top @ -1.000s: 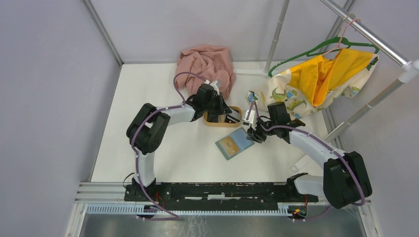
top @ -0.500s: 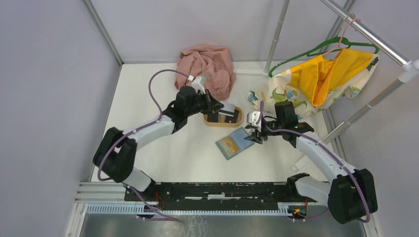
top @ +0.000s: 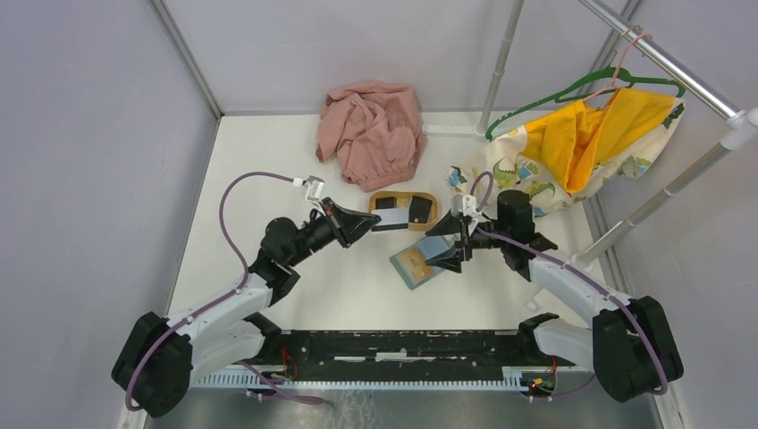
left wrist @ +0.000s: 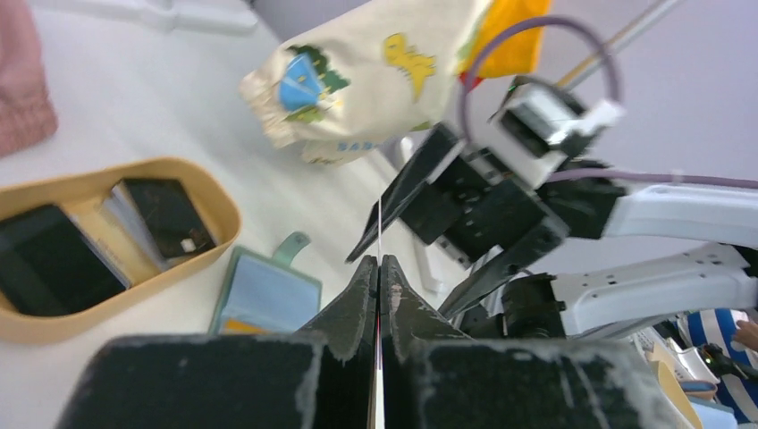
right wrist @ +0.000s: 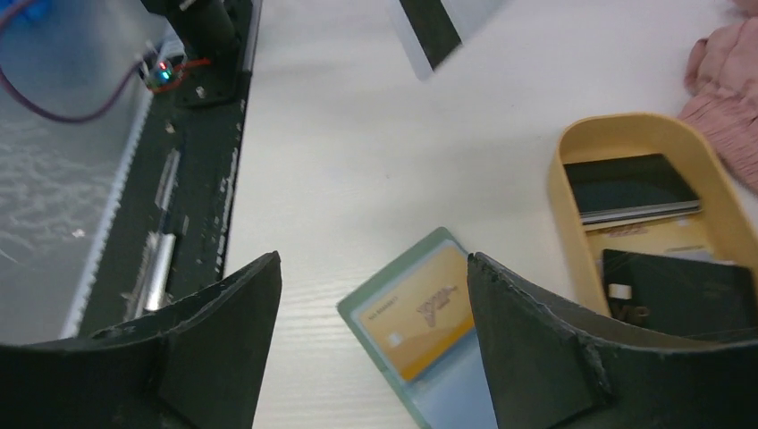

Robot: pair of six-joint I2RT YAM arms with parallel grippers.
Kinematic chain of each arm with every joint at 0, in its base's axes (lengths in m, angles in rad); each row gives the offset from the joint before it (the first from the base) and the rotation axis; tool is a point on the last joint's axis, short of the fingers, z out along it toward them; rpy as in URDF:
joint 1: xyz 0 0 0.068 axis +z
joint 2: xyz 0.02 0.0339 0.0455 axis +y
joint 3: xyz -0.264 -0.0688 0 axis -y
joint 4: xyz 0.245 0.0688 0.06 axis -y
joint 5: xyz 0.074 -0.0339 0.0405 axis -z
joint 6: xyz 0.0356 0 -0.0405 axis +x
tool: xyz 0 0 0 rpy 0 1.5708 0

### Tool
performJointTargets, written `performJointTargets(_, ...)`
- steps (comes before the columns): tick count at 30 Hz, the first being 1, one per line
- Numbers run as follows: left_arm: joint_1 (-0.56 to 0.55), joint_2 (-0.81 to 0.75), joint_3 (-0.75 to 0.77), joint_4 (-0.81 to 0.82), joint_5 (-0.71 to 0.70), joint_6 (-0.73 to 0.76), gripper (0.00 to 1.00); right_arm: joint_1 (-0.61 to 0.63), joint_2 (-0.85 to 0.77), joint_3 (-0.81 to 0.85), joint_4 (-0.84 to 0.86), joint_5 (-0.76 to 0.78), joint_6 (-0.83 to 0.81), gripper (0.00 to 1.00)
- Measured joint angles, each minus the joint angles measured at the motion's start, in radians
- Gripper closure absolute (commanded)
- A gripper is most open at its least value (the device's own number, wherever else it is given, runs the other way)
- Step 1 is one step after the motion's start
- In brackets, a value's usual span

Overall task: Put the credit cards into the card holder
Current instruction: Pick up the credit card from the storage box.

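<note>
The left gripper [top: 368, 223] has its fingers pressed together on one light card [top: 386, 225] with a dark stripe, pinching it by its edge. The card is held at about 10 o'clock from the card holder [right wrist: 451, 389]. The card holder lies open on the table [top: 295, 179], and a gold card [right wrist: 418, 308] shows on its inner side. The right gripper [top: 441, 243] hangs with jaws spread wide over the holder's 2 o'clock corner, holding nothing. At 12 o'clock from the holder stands the tray [right wrist: 561, 206] with black cards [right wrist: 630, 183] in it
</note>
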Motion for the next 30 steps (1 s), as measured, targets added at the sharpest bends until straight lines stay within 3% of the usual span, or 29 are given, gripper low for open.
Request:
performJointTargets(3, -0.010, -0.042, -0.048, 0.111, 0.015, -0.005, 0.98, 0.002, -0.009, -0.128, 0.259, -0.010, 0.270, 0.16)
performJointTargets(8, -0.041, -0.008, -0.063, 0.240, 0.037, -0.013, 0.98, 0.027, -0.008, -0.152, 0.456, -0.004, 0.531, 0.17)
performJointTargets(16, -0.137, 0.072, -0.051, 0.321, 0.048, -0.013, 0.98, 0.048, -0.010, -0.151, 0.620, 0.031, 0.802, 0.23)
performJointTargets(21, -0.163, 0.106, -0.033, 0.354, 0.052, -0.013, 0.98, 0.049, -0.011, -0.151, 0.676, 0.043, 0.888, 0.33)
performJointTargets(23, -0.169, 0.118, -0.029, 0.363, 0.053, -0.013, 0.98, 0.049, -0.011, -0.153, 0.712, 0.042, 0.926, 0.39)
performJointTargets(27, -0.174, 0.133, -0.029, 0.376, 0.053, -0.013, 0.98, 0.049, -0.021, -0.160, 0.788, 0.035, 0.990, 0.75)
performJointTargets(30, -0.174, 0.143, -0.029, 0.382, 0.055, -0.013, 0.98, 0.049, -0.026, -0.160, 0.819, 0.027, 1.019, 0.91)
